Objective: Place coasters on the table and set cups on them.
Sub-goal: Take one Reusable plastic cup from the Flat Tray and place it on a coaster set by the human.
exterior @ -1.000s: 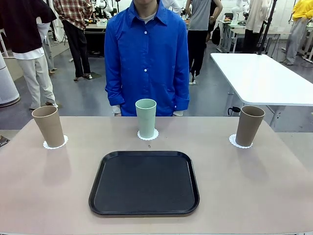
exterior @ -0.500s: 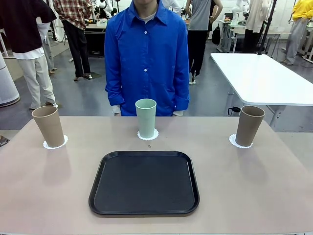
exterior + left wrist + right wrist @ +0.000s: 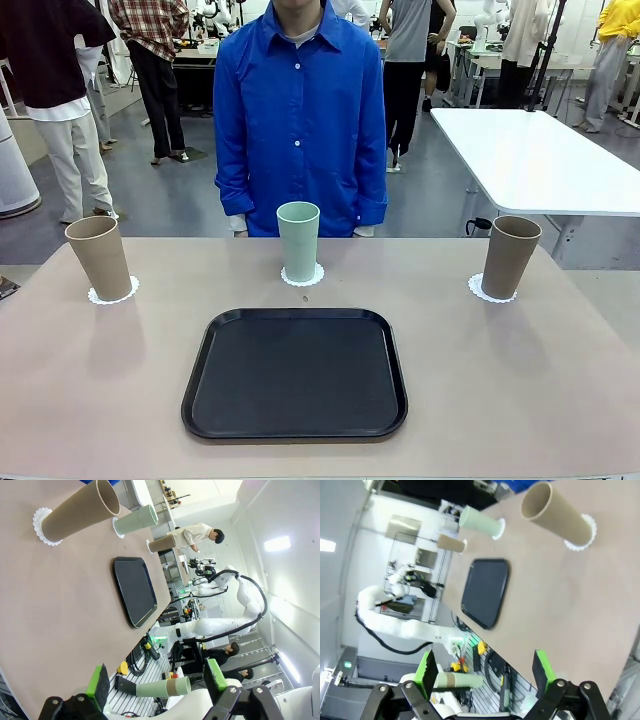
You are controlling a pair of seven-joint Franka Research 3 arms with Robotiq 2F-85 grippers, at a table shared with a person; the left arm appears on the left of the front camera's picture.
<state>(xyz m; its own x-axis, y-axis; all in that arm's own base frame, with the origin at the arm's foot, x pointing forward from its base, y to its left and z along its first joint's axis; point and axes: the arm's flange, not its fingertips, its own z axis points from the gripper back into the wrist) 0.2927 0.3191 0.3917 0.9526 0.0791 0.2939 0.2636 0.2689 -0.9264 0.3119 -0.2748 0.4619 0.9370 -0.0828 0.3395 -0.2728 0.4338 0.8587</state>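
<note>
Green-padded fingers of the left gripper point(image 3: 157, 682) stand spread wide with nothing between them, hanging off the table's near edge; the right gripper point(image 3: 485, 669) is likewise wide apart and empty. Beyond them lies the tan table point(image 3: 520, 380), with a black tray point(image 3: 295, 372) near its middle. Past the tray, three cups stand upright, each on its own white lacy coaster: a tan cup point(image 3: 100, 258) on the left coaster point(image 3: 95, 296), a mint cup point(image 3: 298, 241) centre, and a second brown cup point(image 3: 511, 257) on the right coaster point(image 3: 478, 290). A person in a blue shirt point(image 3: 300, 110) stands behind the far edge.
</note>
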